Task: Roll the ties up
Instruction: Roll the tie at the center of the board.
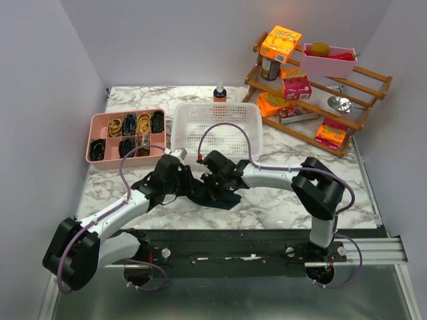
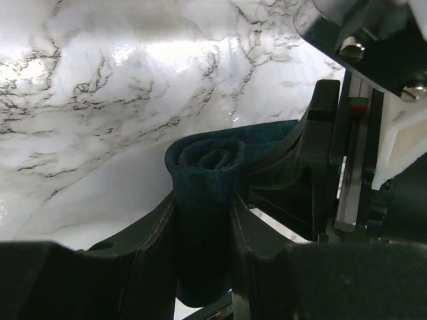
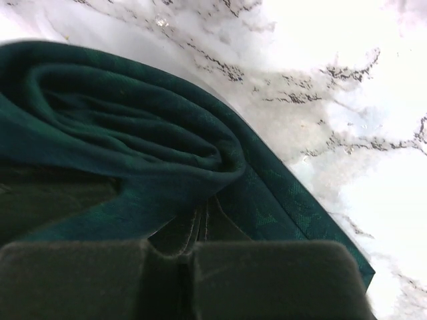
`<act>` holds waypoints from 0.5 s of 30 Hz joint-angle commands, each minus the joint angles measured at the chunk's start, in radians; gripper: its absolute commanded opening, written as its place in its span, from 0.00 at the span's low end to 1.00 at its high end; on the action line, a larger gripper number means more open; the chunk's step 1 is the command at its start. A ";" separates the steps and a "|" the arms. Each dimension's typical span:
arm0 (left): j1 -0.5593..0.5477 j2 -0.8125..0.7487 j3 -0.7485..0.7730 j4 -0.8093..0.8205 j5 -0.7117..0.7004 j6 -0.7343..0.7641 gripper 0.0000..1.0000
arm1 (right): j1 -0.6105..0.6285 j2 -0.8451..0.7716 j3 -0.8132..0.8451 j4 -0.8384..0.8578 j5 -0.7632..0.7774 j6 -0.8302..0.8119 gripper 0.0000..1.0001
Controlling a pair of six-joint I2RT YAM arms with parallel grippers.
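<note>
The dark teal tie (image 1: 225, 199) lies on the marble table in front of the white basket (image 1: 217, 141), where both grippers meet. My left gripper (image 1: 192, 184) is shut on its rolled part: in the left wrist view the roll (image 2: 205, 159) stands between the two fingers (image 2: 203, 207), spiral end up. My right gripper (image 1: 212, 188) is beside it on the right. In the right wrist view its fingers (image 3: 205, 210) are pressed together, tips tucked under the roll (image 3: 133, 133), over the flat tail (image 3: 293, 207). No fabric shows between them.
A pink divided tray (image 1: 100, 121) with several rolled items stands at the left. A small bottle (image 1: 219, 92) stands behind the basket. A wooden rack (image 1: 373, 83) with boxes and a pink bin fills the back right. Lilac cables (image 1: 227, 127) arch over the basket.
</note>
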 commanded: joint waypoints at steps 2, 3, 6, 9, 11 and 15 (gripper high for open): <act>-0.077 0.078 0.106 -0.187 -0.159 0.044 0.10 | 0.007 0.012 0.034 -0.011 0.021 -0.008 0.01; -0.083 0.084 0.130 -0.224 -0.179 0.044 0.10 | 0.007 0.004 0.031 -0.012 0.032 -0.006 0.01; -0.097 0.095 0.172 -0.293 -0.271 0.050 0.10 | 0.004 -0.046 0.005 -0.014 0.065 -0.006 0.01; -0.100 0.098 0.208 -0.353 -0.340 0.056 0.10 | -0.005 -0.112 -0.028 -0.014 0.089 -0.006 0.01; -0.103 0.102 0.227 -0.379 -0.366 0.062 0.09 | -0.015 -0.142 -0.046 -0.014 0.096 -0.006 0.01; -0.115 0.121 0.278 -0.465 -0.461 0.067 0.10 | -0.045 -0.203 -0.083 -0.014 0.125 -0.014 0.01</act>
